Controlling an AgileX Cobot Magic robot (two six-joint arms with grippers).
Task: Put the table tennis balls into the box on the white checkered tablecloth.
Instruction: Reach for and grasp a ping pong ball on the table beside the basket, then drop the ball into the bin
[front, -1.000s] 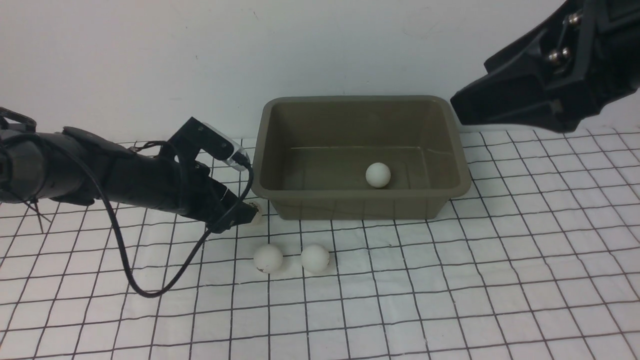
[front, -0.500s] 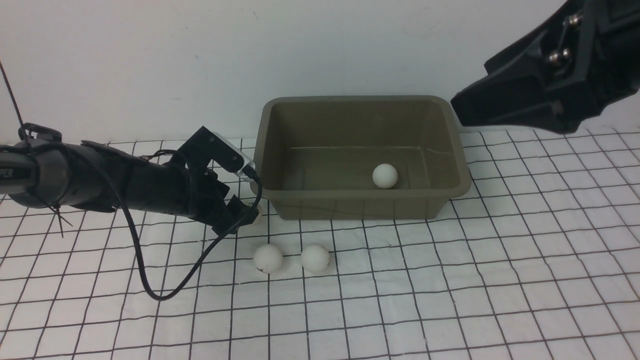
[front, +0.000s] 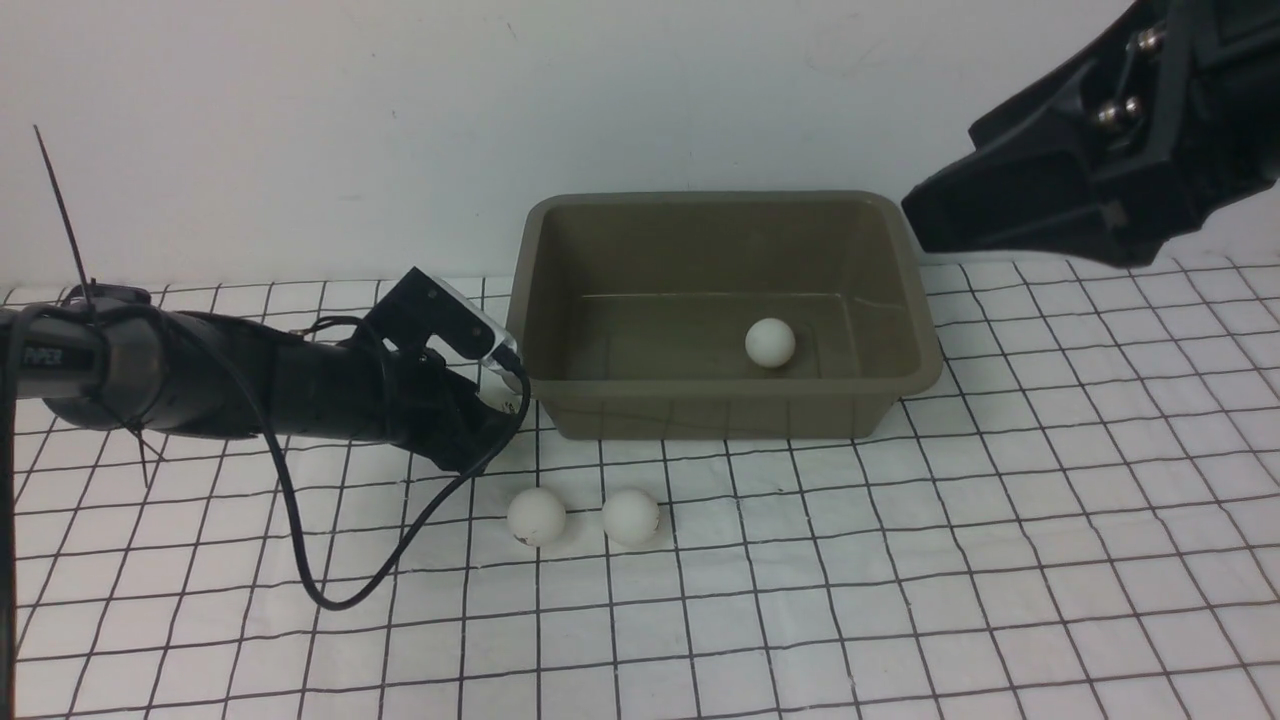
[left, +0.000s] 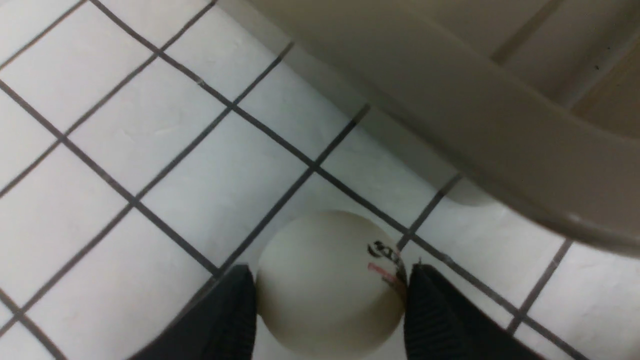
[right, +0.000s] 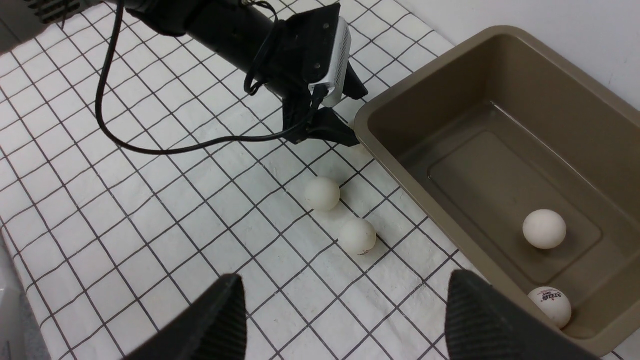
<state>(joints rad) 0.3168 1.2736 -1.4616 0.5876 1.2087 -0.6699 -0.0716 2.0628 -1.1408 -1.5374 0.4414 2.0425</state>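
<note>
My left gripper (front: 497, 420) lies low on the white checkered tablecloth (front: 900, 600) at the near left corner of the box (front: 730, 200). In the left wrist view its two fingers (left: 235, 310) press both sides of a table tennis ball (left: 327, 282) with a dark mark, right under the box rim (left: 475, 130). Two more balls (front: 536, 516) (front: 631, 516) rest side by side in front of the box. One ball (front: 770, 343) shows inside the box, and the right wrist view shows two balls inside (right: 544, 228) (right: 551, 305). My right gripper (right: 345, 282) hangs open and empty above.
The right arm (front: 1090, 170) hovers high beside the box's far right corner. A black cable (front: 330, 590) loops from the left arm onto the cloth near the loose balls. A white wall stands behind the box.
The left arm has sunk and slid right toward the box corner, and its fingers have closed in on the ball there. The ball in the box has rolled slightly right.
</note>
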